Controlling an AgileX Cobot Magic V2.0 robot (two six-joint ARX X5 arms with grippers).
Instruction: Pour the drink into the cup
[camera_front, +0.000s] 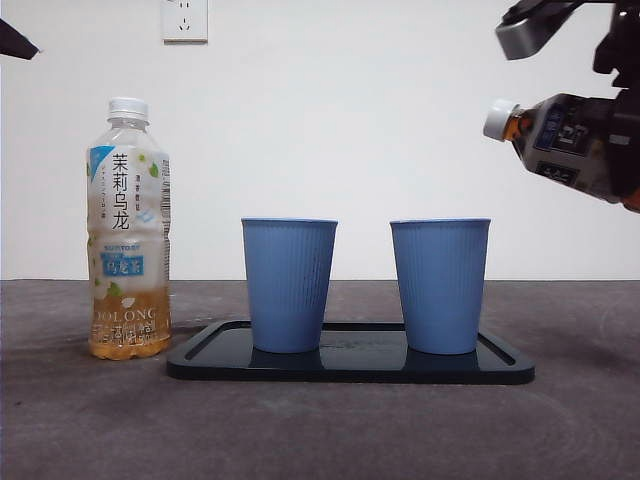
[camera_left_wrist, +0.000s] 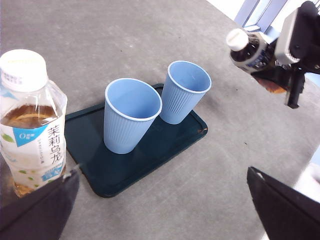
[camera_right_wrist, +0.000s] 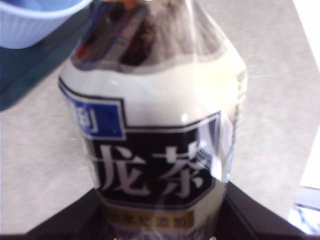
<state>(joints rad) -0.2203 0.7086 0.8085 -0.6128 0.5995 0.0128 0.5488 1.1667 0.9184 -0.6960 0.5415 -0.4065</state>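
Right hand (camera_front: 610, 140) grasping tilted plastic bottle (camera_front: 560, 140) (white-capped), ribbed blue cups (camera_front: 289, 285), left hand (camera_left_wrist: 160, 210) released

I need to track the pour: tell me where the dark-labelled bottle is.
The dark-labelled bottle is held tilted in the right gripper, high at the front view's right, cap still on, above and beyond the right-hand cup.

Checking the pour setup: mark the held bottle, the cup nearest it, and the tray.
Held bottle (camera_front: 560, 140), front view, on its label.
Cup nearest it (camera_front: 440, 285), front view, on its ribbed wall.
Tray (camera_front: 350, 368), front view, on its front rim.
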